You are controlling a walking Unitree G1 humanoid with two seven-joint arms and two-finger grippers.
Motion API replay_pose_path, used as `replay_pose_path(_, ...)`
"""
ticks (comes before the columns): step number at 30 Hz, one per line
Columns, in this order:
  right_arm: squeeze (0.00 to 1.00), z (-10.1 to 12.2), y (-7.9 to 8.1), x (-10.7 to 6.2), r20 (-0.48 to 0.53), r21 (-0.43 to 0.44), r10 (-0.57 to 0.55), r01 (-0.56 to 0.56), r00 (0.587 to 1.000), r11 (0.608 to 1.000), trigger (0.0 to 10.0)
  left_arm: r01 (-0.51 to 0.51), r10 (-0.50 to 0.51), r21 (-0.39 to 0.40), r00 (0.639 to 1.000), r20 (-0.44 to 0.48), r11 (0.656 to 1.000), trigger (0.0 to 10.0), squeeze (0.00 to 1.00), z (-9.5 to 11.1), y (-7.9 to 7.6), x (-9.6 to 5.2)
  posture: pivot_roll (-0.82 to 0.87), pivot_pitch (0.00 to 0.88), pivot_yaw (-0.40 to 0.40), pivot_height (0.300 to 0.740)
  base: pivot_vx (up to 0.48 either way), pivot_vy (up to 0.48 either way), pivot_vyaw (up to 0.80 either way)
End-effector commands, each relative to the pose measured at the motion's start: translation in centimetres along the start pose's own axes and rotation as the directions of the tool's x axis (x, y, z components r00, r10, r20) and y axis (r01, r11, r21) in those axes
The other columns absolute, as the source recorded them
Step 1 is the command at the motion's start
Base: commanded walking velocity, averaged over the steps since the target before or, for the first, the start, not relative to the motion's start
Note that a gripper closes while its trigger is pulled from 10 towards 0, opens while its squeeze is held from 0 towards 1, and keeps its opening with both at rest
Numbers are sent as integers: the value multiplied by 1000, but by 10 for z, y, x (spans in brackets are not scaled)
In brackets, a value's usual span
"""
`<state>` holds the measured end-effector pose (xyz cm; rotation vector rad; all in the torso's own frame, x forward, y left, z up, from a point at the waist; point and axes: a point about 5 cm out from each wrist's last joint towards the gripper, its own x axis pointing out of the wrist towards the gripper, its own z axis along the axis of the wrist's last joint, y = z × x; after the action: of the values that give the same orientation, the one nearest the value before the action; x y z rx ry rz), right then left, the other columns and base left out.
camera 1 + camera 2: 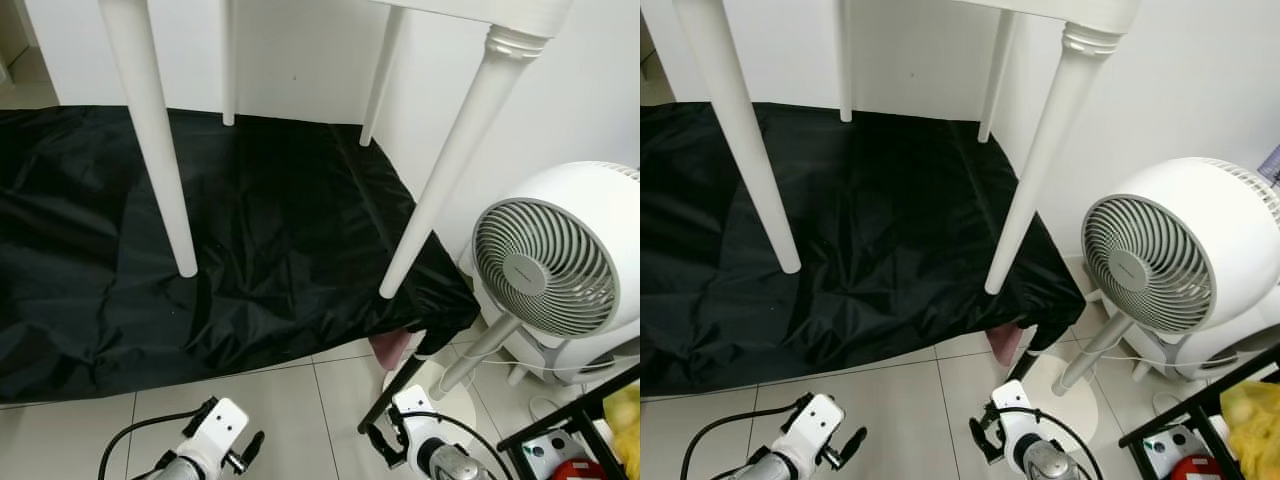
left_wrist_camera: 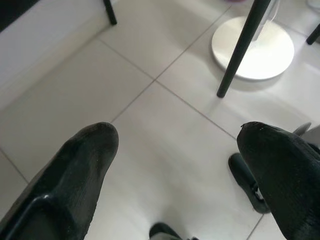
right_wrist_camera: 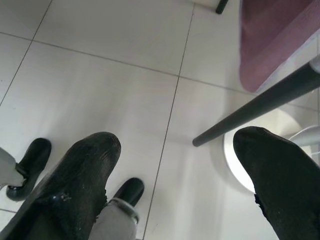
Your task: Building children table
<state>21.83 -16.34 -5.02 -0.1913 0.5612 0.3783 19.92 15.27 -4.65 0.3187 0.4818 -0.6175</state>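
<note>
A white children's table stands upright on a black sheet point(image 1: 260, 240). Its turned legs reach down to the sheet: a front left leg point(image 1: 155, 140), a front right leg point(image 1: 450, 160) and two back legs near the wall. The tabletop edge point(image 1: 500, 12) crosses the top of the view. Both arms hang low over the tile floor in front of the sheet. My left gripper point(image 2: 177, 135) is open with only tiles between its fingers. My right gripper point(image 3: 177, 137) is open too, above the floor beside the fan's round base point(image 3: 235, 160).
A white pedestal fan point(image 1: 555, 265) stands at the right against the wall. A slanted black rod point(image 2: 242, 50) crosses in front of its base. A pink object point(image 1: 390, 348) peeks from under the sheet's corner. A black rack point(image 1: 580, 415) with yellow and red items sits at the bottom right.
</note>
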Motion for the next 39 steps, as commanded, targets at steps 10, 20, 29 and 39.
replay_pose_path(10,0,-66,5,-30,-336,107,-189,236,923,966,10000,-218,157,-127,915,-371,968,10000,0,-45,-4,-7,22,11,-66,740,0,0,0)
replay_pose_path(20,0,-78,14,-36,-396,178,-209,298,894,938,10000,-293,186,-168,866,-465,941,10000,0,-56,-8,-10,18,0,-77,740,0,0,0)
replay_pose_path(29,0,-76,16,-33,-407,148,-187,267,894,952,10000,-359,205,-233,841,-500,904,10000,0,-60,-6,-13,33,0,-92,740,0,0,0)
replay_pose_path(39,0,-77,20,-32,-418,146,-167,247,893,958,10000,-343,201,-203,838,-508,917,10000,0,-61,-7,-14,32,0,-69,740,0,0,0)
